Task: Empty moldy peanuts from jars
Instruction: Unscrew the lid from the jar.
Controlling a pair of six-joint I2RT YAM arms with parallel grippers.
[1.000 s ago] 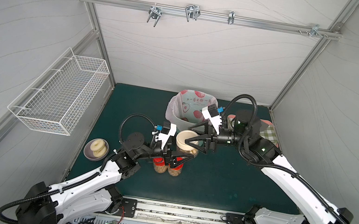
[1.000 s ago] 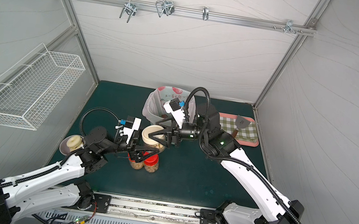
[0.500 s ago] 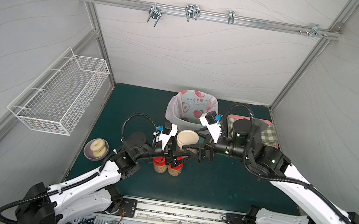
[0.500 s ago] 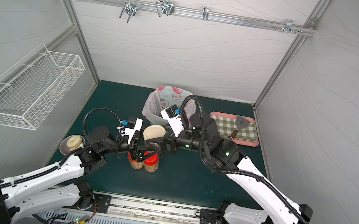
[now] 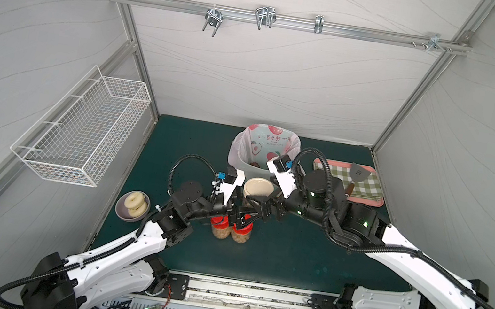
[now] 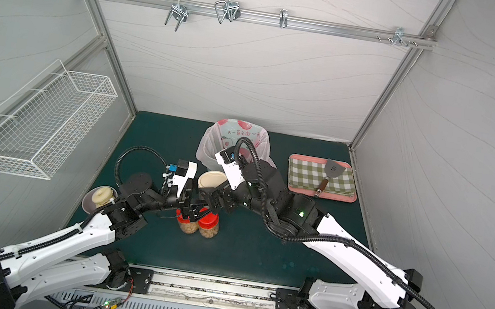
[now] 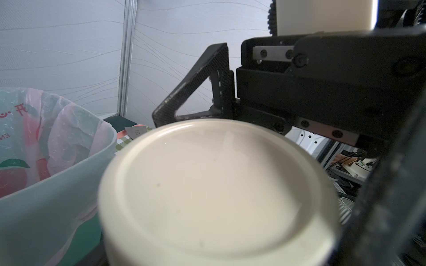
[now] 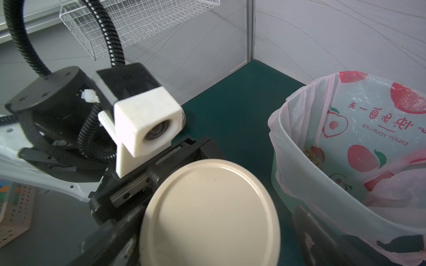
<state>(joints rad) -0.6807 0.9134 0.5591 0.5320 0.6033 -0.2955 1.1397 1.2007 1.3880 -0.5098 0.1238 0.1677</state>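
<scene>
**Beige-lidded jar pinched by 1 pincer, flanked by the other**

Left pincer (image 5: 241,209): pinching the short, wide clear jar (image 5: 257,191) by its body, jaws wide apart and pressed on opposite sides below the round beige lid (image 7: 219,184). Jar upright, lid on, at the very tips of both pincers. Contents hidden under the lid in every view: impossible to tell.

Right pincer (image 8: 208,235): spread, holding nothing. 1 dark finger (image 8: 108,241) on each side of the lid, level with its rim. Open gap between the lid and the finger on the bin side; contact on the other side too blurred to judge.

Partly under the left pincer's fingers in both top views: 2 tall clear jars with red screw lids (image 5: 220,229) (image 5: 241,233). Both upright on the dark green mat (image 5: 289,263), touching side by side, packed with tan oval moldy peanuts (image 5: 239,238).

Just beyond the right pincer's open fingers, close beside the held jar: mint-green plastic bin (image 8: 322,195) lined with a pink fruit-printed bag (image 8: 368,119). Small clump of tan kernels (image 8: 311,153) against the bag's inner wall.

Back along the left pincer's arm, beside its elbow: small grey bowl (image 5: 120,214) with 2 pale ring-shaped donuts (image 5: 135,204). Back along the right pincer's arm, on its far side: pink tray (image 6: 352,197) with a green checked cloth (image 6: 306,175) and a metal spatula (image 6: 331,170) on top.
</scene>
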